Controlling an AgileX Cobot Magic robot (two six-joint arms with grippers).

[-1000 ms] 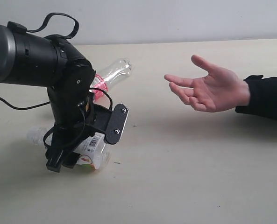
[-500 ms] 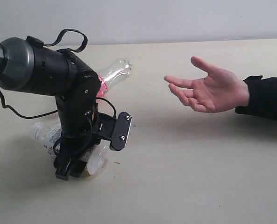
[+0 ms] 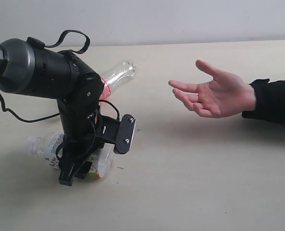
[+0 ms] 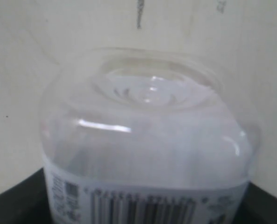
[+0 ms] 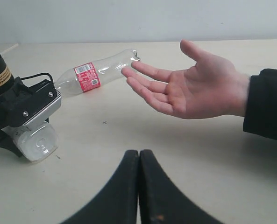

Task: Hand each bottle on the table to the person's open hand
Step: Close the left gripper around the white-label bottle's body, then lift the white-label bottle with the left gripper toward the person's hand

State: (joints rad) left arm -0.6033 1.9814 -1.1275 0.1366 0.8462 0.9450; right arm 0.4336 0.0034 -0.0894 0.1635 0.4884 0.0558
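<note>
A clear white-capped bottle (image 3: 45, 147) with a white printed label lies on its side on the beige table (image 3: 190, 183). My left gripper (image 3: 74, 174) reaches down over it, a finger on each side, shut on its body. The left wrist view is filled by this bottle (image 4: 147, 140), base end toward the camera. Behind the arm lies a slim clear bottle with a red label (image 3: 117, 76), also seen as the slim bottle (image 5: 96, 72). A person's open hand (image 3: 214, 94) hovers at the right. My right gripper (image 5: 139, 154) is shut and empty. The yellow bottle is out of view.
The person's black sleeve (image 3: 274, 101) comes in from the right edge. The left arm's black body and cables (image 3: 46, 72) cover the table's left part. A pale wall runs along the back.
The left arm lowered over the white-capped bottle, which shifted slightly with the gripper. The hand has barely moved.
</note>
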